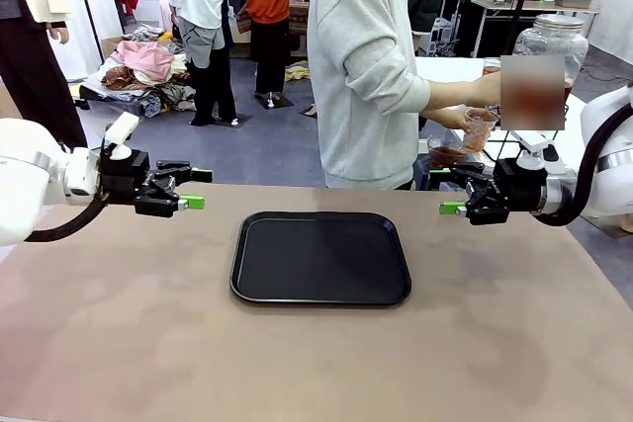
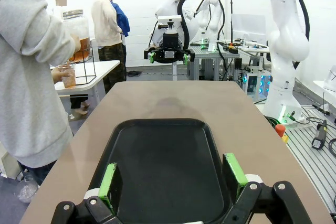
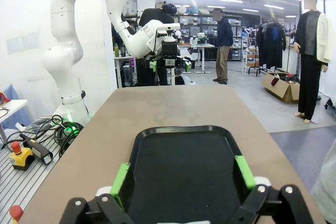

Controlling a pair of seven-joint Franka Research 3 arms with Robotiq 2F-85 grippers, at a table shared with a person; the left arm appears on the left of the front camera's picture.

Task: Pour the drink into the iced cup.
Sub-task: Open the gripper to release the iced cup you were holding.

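The drink (image 1: 479, 135) is seen as a translucent amber-brown liquid inside a clear cup (image 1: 480, 128), which is held in the person's hand (image 1: 457, 118) beyond the far right corner of the table (image 1: 119, 323), beneath a large clear glass jar (image 1: 550, 46) on a stand. Two cups and one jar are counted. One black tray (image 1: 320, 257), rectangular with rounded corners and a raised rim, is laid at the middle of the smooth tan table. Two grippers are held above the table, one at each side of the tray: the left gripper (image 1: 194, 188) and the right gripper (image 1: 447, 191), each with its green-padded fingers spread apart and nothing between them.
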